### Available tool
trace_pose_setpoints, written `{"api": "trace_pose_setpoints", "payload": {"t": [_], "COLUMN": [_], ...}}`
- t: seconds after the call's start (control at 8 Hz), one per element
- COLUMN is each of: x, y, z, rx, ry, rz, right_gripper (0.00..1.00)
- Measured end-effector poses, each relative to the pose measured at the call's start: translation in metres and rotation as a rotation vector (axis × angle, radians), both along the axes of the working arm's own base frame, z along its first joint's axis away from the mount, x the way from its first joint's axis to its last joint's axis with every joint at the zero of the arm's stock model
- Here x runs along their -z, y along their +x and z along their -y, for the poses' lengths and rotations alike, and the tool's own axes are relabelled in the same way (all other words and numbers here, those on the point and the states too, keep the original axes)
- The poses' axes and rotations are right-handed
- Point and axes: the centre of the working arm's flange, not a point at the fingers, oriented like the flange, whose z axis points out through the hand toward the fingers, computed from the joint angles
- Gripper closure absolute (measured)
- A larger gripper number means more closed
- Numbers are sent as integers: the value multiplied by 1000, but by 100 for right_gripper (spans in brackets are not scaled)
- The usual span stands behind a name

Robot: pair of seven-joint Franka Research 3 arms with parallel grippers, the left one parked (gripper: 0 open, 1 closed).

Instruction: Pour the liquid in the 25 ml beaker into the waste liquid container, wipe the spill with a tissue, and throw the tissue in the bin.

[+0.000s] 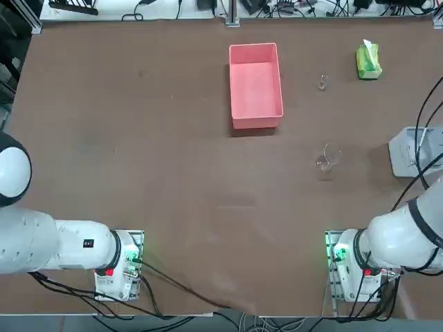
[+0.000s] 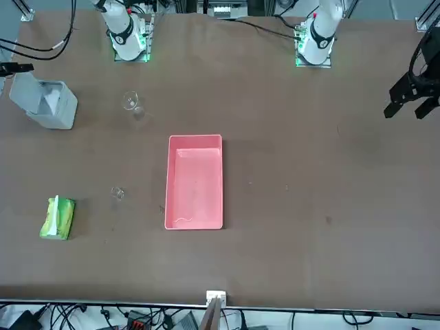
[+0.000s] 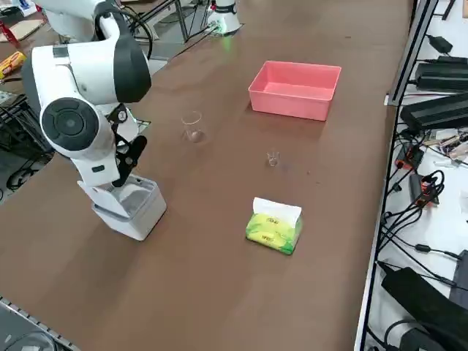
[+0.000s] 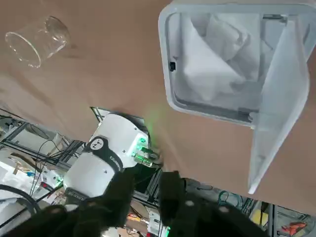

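1. Right gripper [image 4: 145,195] hangs directly above the grey bin [image 4: 232,64], tilted about halfway between straight down and level. The side view shows the gripper [image 3: 128,157] just over the bin [image 3: 128,208], not touching it.

2. Fingers [image 4: 170,190]: two dark pads with a narrow gap between them, nothing held. Parted slightly, empty.

3. Bin lid is swung up and stands open on one side. Crumpled white tissue [image 4: 217,54] lies inside the bin, below the fingertips and clear of them.

4. Larger clear beaker [image 4: 37,39] stands on the table off to one side of the fingers, well apart from the bin. Top view puts it [image 1: 327,158] between the bin [image 1: 408,152] and the pink tray [image 1: 255,85], nearer the bin.

5. 25 ml beaker [image 1: 322,83] stands upright on the brown table [image 1: 138,138], farther from the fingers than the larger beaker and out toward the table's far edge. It sits between the pink tray and the green tissue pack [image 1: 368,61], touching neither. Side view shows it [image 3: 273,158] apart from everything; whether it holds any liquid cannot be told.

6. Green tissue pack [image 3: 275,227] lies on the table with a white sheet sticking out of its top, well apart from the gripper.

7. Pink tray [image 3: 296,89] is rectangular and open-topped, the farthest of these things from the fingers.
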Motion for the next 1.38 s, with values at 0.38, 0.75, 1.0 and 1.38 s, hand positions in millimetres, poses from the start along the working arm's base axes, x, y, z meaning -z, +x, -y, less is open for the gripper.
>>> {"api": "trace_pose_setpoints", "payload": {"t": [0.38, 0.75, 1.0, 1.38], "x": [-10, -33, -56, -85], "y": [14, 59, 92, 129], "z": [-2, -23, -47, -88], "rx": [8, 4, -38, -105], "ry": [6, 45, 58, 83], "rz": [69, 253, 354, 451], "right_gripper": [7, 0, 0, 0]}}
